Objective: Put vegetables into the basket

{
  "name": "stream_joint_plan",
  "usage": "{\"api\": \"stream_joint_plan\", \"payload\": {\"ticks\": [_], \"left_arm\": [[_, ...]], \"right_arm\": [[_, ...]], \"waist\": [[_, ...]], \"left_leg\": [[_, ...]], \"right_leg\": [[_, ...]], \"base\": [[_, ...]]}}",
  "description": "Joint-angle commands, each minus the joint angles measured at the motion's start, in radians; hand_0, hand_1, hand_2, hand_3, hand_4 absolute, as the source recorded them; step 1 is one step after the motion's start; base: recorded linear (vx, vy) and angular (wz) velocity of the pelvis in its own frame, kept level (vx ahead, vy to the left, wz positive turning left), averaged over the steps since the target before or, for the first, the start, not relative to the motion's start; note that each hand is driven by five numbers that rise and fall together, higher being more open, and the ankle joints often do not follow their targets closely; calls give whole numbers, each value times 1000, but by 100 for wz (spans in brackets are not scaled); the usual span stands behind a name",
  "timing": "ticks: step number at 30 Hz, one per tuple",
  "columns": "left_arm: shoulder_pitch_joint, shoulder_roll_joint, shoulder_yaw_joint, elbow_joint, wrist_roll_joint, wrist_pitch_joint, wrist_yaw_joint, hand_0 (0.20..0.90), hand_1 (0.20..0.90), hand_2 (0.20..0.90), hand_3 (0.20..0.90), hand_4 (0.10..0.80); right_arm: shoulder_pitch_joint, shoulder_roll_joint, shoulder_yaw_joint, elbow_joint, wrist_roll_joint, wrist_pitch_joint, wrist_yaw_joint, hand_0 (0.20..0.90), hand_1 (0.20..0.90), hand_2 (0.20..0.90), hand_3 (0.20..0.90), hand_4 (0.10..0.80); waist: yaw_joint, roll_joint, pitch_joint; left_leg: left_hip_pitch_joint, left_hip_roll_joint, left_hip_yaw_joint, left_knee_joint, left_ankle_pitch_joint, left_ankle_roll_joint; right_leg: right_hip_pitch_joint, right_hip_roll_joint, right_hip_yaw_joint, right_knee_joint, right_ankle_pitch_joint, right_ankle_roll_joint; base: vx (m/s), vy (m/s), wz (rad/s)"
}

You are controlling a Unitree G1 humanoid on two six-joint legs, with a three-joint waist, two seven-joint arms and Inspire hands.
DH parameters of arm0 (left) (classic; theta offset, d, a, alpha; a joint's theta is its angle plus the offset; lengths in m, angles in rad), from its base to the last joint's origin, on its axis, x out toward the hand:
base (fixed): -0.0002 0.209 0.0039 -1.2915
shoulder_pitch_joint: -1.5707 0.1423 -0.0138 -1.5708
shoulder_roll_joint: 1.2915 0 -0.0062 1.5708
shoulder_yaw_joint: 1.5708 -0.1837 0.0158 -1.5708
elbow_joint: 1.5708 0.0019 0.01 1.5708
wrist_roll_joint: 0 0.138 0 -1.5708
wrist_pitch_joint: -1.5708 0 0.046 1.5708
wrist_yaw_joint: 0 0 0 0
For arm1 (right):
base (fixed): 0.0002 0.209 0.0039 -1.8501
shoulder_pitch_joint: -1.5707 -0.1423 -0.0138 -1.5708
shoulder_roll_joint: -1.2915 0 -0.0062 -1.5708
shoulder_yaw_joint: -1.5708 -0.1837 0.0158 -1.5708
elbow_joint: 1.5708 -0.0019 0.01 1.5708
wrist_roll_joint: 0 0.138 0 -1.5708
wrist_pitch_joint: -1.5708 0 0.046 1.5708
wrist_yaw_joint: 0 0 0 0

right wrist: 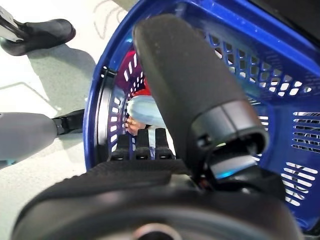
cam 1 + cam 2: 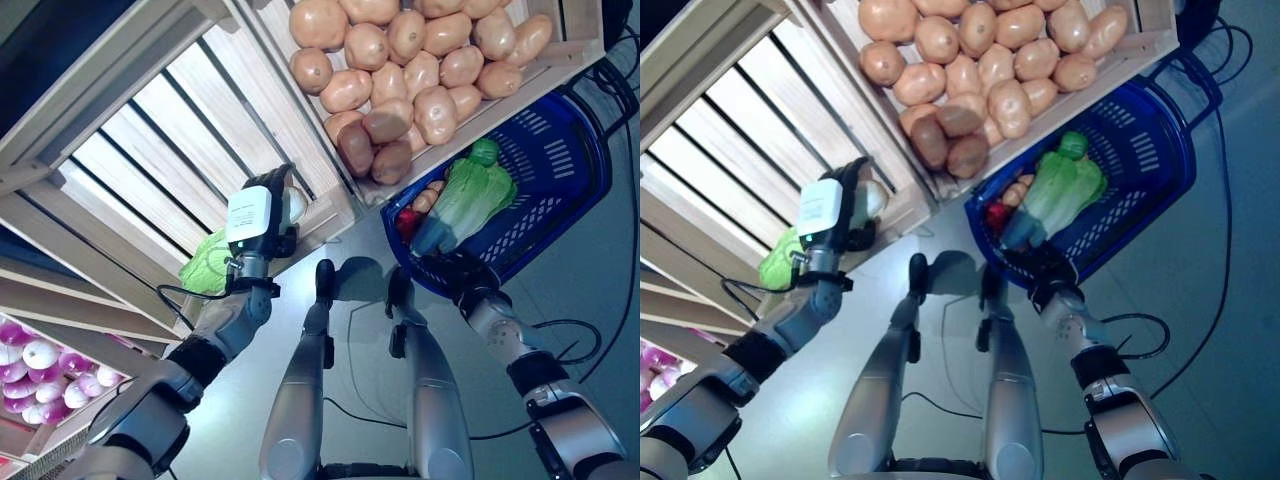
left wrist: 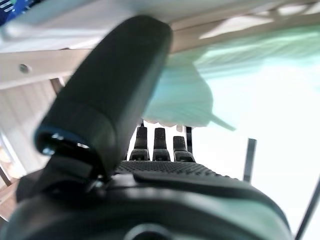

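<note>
Left wrist view blurred, left hand open near cabbage, right hand open above basket, fingertips hidden.

A blue plastic basket sits on the floor, holding a pale green cabbage, a red vegetable and a potato. Another green cabbage lies at the wooden crate's edge.

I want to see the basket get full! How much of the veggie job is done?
Some is done: the blue basket already holds a green cabbage, a red vegetable and more. The right hand is open above the basket. The left hand is reaching for another pale green cabbage at the wooden shelf. It still has to go in; potatoes remain in the crate.
</note>
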Motion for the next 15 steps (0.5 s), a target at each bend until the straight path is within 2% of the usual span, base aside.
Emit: {"api": "stream_joint_plan", "payload": {"ticks": [1,7,15], "left_arm": [[-58,-17,31,-17,-3,-13,34,900,900,900,900,800],[-91,-82,36,58,-73,-33,57,900,900,900,900,800],[-124,-159,93,175,-182,-46,105,900,900,900,900,800]], "right_arm": [[6,-10,33,-42,-57,-3,-35,900,900,900,900,800],[-30,11,46,-28,-70,11,-45,900,900,900,900,800],[-56,50,53,0,-74,18,-55,900,900,900,900,800]], "waist": [[-11,-38,-5],[-24,-52,-5],[-32,-82,-5]], "left_leg": [[-78,-18,20,108,-11,-18],[-73,-14,25,104,-11,-20],[-71,-8,27,106,-15,-25]], "right_leg": [[70,29,-32,-109,122,15],[68,39,-19,-108,126,14],[63,48,-11,-107,132,13]], "base": [[0,0,0],[-6,10,-6],[0,-21,-6]]}}
